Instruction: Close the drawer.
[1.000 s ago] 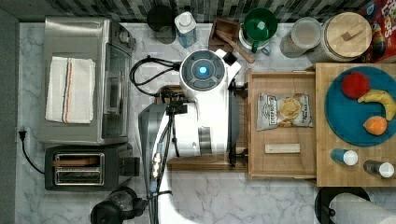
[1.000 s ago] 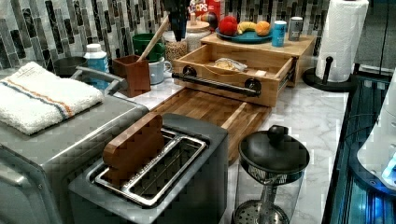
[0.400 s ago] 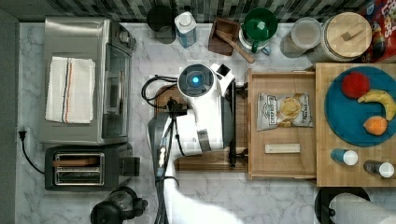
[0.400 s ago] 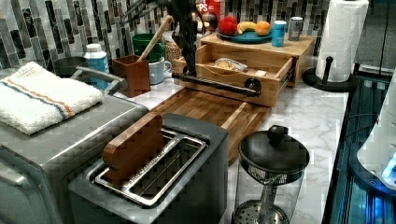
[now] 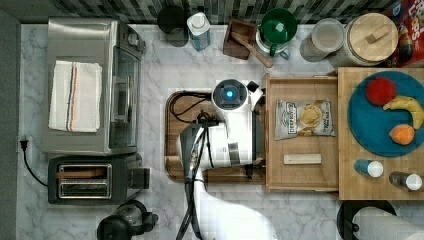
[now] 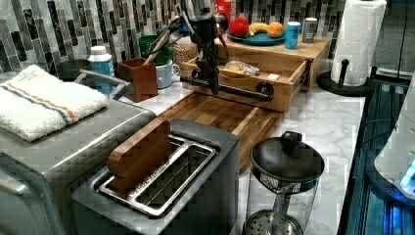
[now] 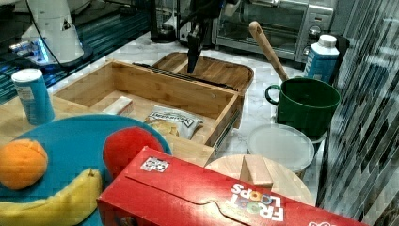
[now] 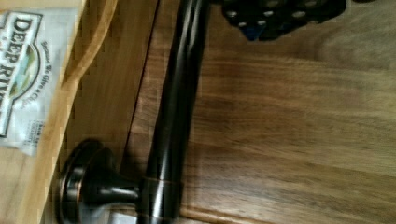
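Drawer (image 5: 300, 175) open, end effector (image 6: 214, 85) at handle (image 6: 230, 89).

The arm (image 5: 227, 150) is being seen from above as a white body rising from the top view's lower edge, with black cables being carried along its side. The wrist, marked by a lit blue ring, is being held pointing straight down. In the left view the gripper (image 6: 214, 84) is being held vertical and low, its dark tip being kept down at the level of a dark bar. In the right view the gripper (image 7: 192, 66) is likewise being shown hanging upright. A ribbed dark pad on the fingers (image 8: 280, 14) is being shown in the wrist view.
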